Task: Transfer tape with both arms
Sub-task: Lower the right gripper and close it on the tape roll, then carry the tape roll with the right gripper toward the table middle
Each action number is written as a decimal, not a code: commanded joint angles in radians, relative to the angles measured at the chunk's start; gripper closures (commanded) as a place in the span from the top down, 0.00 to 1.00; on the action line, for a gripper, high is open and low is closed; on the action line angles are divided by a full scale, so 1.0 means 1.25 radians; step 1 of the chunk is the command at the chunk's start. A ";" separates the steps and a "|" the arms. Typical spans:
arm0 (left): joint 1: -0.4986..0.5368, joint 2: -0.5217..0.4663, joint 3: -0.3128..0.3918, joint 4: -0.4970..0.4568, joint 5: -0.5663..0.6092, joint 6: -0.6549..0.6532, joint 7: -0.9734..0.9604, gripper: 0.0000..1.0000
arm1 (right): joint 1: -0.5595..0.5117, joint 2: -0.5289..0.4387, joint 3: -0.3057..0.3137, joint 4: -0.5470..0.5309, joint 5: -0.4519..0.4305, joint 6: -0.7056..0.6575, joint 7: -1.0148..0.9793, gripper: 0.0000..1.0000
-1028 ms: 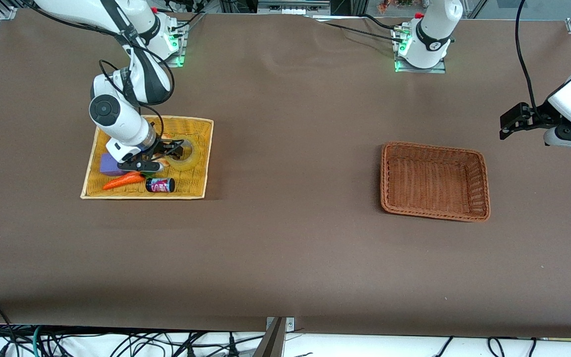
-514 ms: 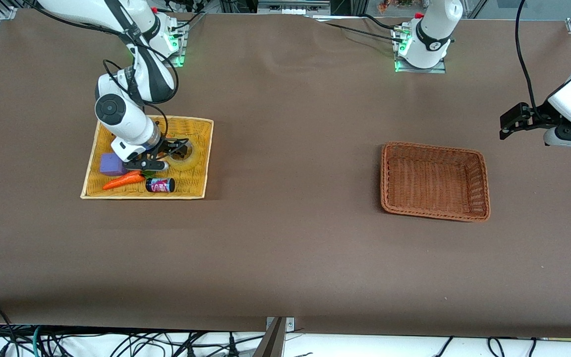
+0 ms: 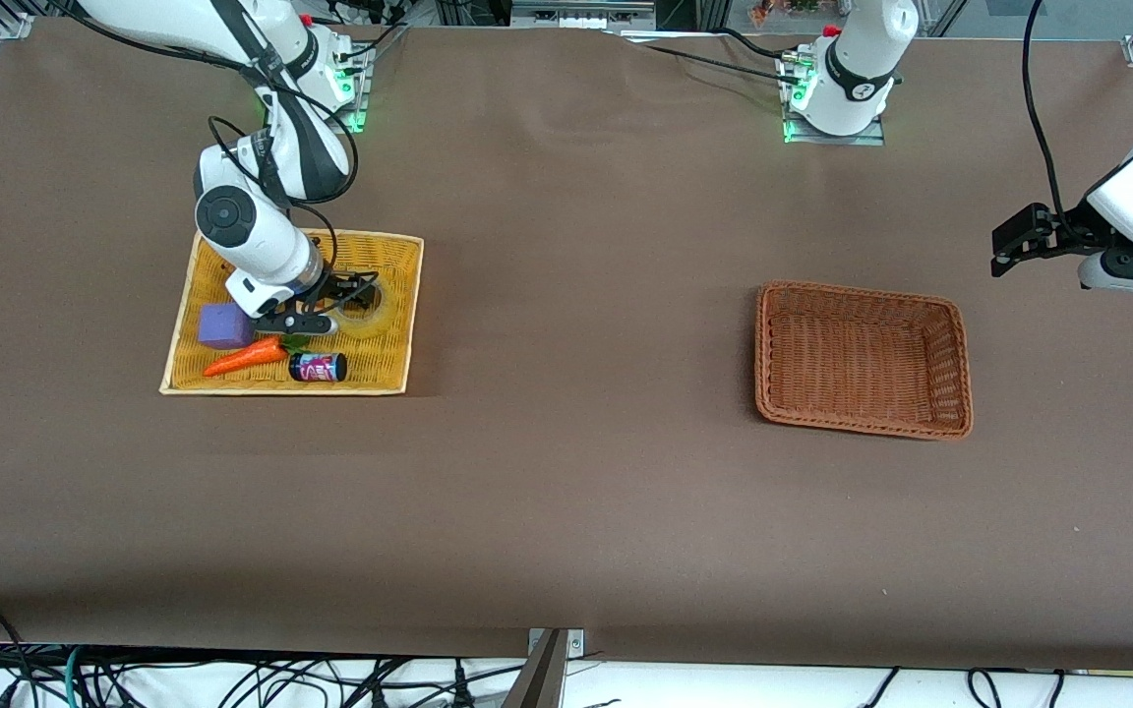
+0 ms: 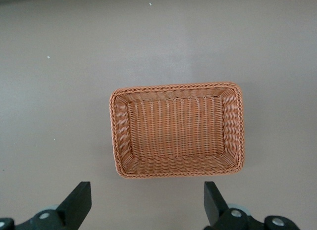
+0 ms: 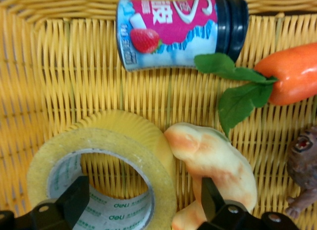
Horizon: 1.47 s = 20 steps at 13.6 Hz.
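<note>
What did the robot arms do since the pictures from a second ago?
The right arm's tool came down lower into the yellow tray, closing in on the tape. Its fingers are open, one inside the roll's hole and one outside the roll beside the croissant; nothing is held yet. The tape, carrot, bottle and purple block stayed put. The left tool waits, open, near the brown basket.
</note>
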 commanded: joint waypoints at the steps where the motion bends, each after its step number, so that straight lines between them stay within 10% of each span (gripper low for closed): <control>1: 0.004 0.009 -0.003 0.023 0.002 -0.016 0.002 1.00 | -0.002 -0.007 0.006 -0.017 0.006 0.008 0.011 0.60; 3: 0.004 0.009 -0.003 0.023 0.002 -0.016 0.002 1.00 | 0.006 -0.008 0.010 -0.017 0.006 0.005 0.011 0.05; 4: 0.004 0.009 -0.003 0.023 0.002 -0.016 0.002 1.00 | 0.014 -0.012 0.011 -0.016 0.006 0.005 0.010 0.00; 12: 0.004 0.009 -0.003 0.023 0.002 -0.019 0.002 1.00 | 0.018 -0.040 0.012 0.031 0.002 -0.050 0.005 0.00; 20: 0.004 0.009 -0.003 0.023 0.002 -0.019 0.002 1.00 | 0.096 0.027 0.089 0.391 0.005 -0.345 0.257 0.00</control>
